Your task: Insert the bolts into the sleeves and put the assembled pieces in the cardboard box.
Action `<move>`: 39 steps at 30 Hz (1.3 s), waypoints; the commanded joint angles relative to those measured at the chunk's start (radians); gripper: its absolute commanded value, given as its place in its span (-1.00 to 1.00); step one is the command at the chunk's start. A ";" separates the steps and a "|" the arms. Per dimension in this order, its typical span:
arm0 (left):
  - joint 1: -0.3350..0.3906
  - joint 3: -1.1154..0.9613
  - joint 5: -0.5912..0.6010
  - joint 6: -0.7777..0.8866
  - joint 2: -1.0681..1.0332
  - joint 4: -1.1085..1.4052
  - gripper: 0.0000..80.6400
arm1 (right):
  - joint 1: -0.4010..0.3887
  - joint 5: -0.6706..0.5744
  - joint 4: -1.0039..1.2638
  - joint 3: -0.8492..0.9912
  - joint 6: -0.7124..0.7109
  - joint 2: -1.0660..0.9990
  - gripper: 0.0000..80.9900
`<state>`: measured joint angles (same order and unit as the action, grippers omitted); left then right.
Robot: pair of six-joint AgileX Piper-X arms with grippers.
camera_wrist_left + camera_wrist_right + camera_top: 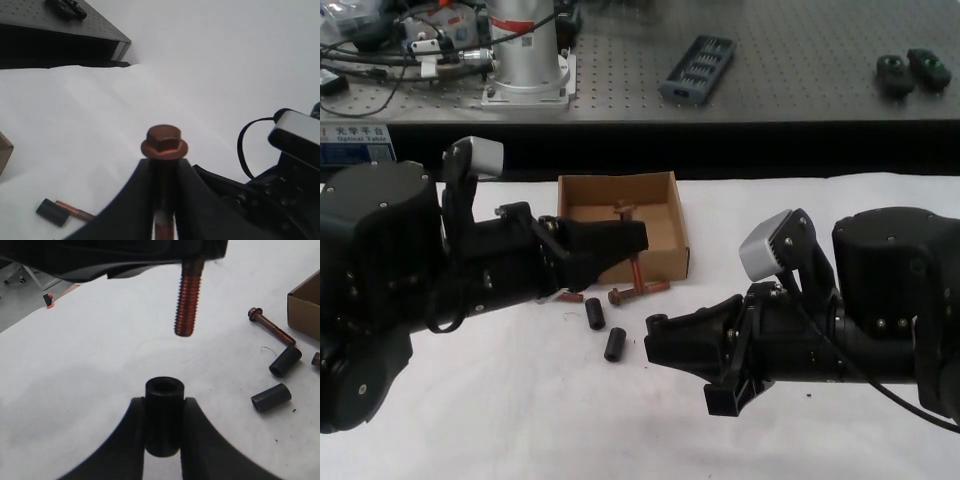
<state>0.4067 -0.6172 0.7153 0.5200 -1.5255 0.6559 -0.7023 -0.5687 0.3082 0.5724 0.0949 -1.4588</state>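
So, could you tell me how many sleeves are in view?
3 sleeves: one in the right tool, two loose on the cloth before the box. Others may be hidden.

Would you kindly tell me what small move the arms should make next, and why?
Probably line the bolt up and lower it into the sleeve. The left gripper is shut on the bolt, the right gripper holds the sleeve upright with its bore open, and the threaded tip hangs above it, apart and slightly off its line.

Copper bolt (189,300) above sleeve (164,415) in jaws
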 commanded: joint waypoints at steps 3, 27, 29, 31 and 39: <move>0.007 -0.010 0.081 0.002 0.002 0.029 -0.98 | 0.001 -0.018 0.020 0.002 0.002 0.003 -0.98; 0.038 -0.010 0.144 -0.015 0.002 -0.022 -0.98 | 0.001 -0.018 0.020 0.002 0.002 0.003 -0.98; 0.038 -0.008 0.144 -0.038 0.002 -0.052 -0.98 | 0.001 -0.018 0.031 0.002 0.005 0.003 -0.98; 0.038 0.001 0.144 -0.047 0.002 -0.056 -0.98 | 0.001 -0.018 0.057 0.002 0.027 0.003 -0.98; 0.038 0.015 0.143 -0.048 0.002 -0.066 -0.98 | 0.001 -0.024 0.100 0.002 0.066 0.003 -0.98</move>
<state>0.4415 -0.6122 0.8565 0.4943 -1.5255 0.6096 -0.7023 -0.5666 0.3496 0.5700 0.1496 -1.4675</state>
